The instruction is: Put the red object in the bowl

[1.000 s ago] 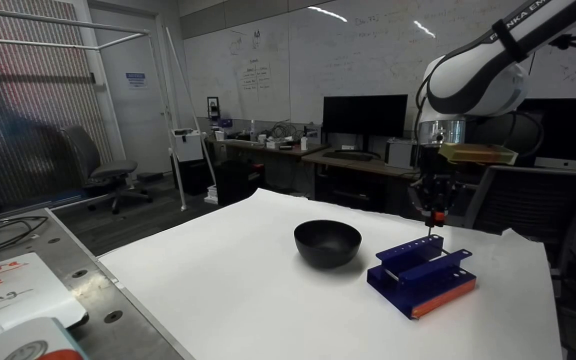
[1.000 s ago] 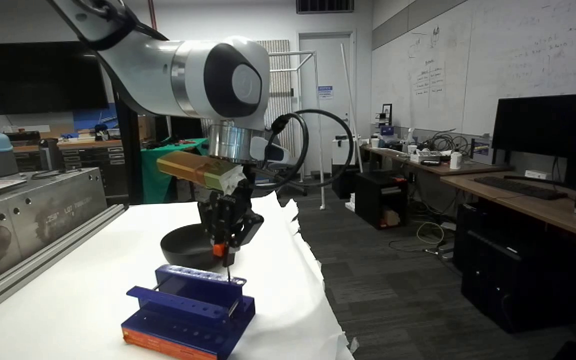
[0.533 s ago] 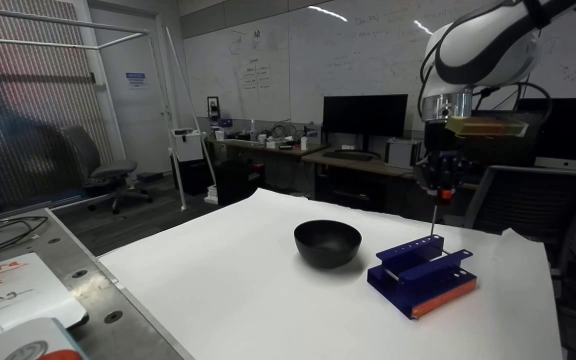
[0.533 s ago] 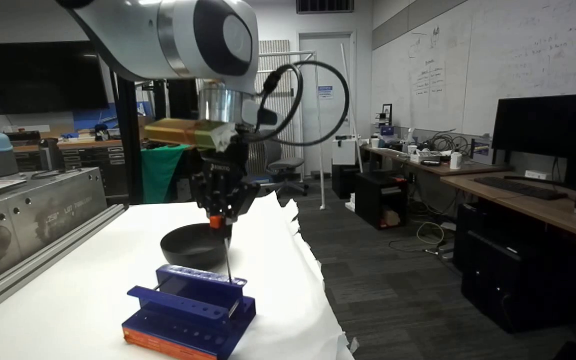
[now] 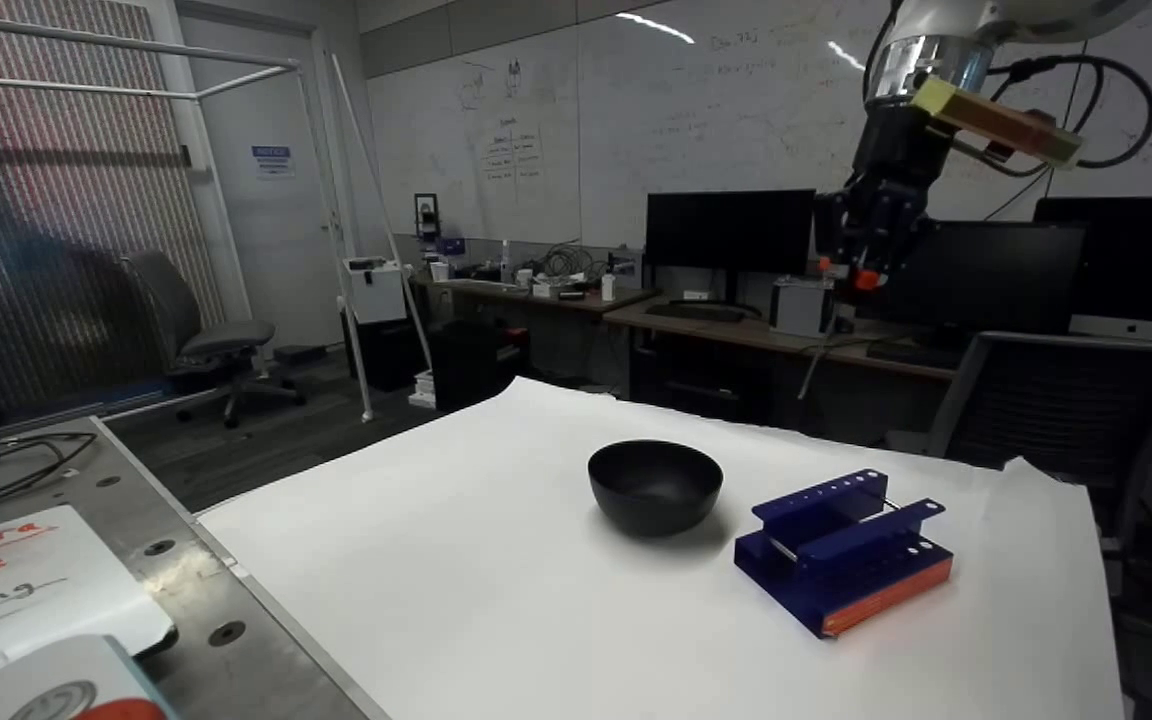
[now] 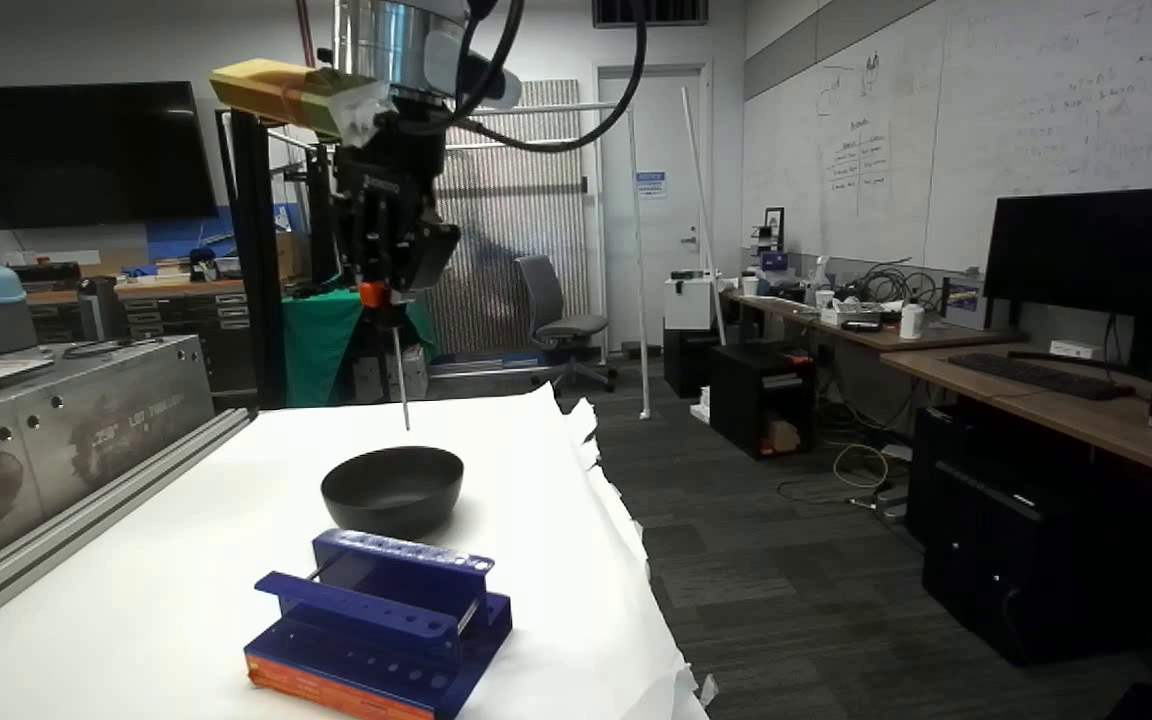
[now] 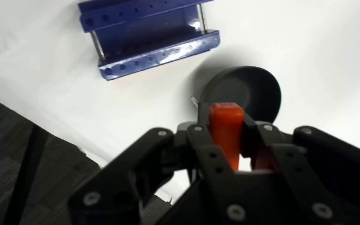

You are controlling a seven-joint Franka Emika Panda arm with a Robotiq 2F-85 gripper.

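Red-orange boxy piece (image 7: 227, 134) is in the air, well above the white sheet (image 5: 496, 580), clamped in our black two-finger gripper (image 7: 226, 117). In an exterior view we see a thin metal shaft (image 6: 400, 375) pointing down below the piece. We've got the round black bowl (image 5: 648, 512) upright on the sheet, dark-blue, orange-edged rack (image 5: 841, 545) near it.

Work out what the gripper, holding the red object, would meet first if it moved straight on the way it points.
Probably the white paper between the black bowl and the blue rack, touched by the thin shaft jutting ahead; depth is unclear, so the bowl might come first.
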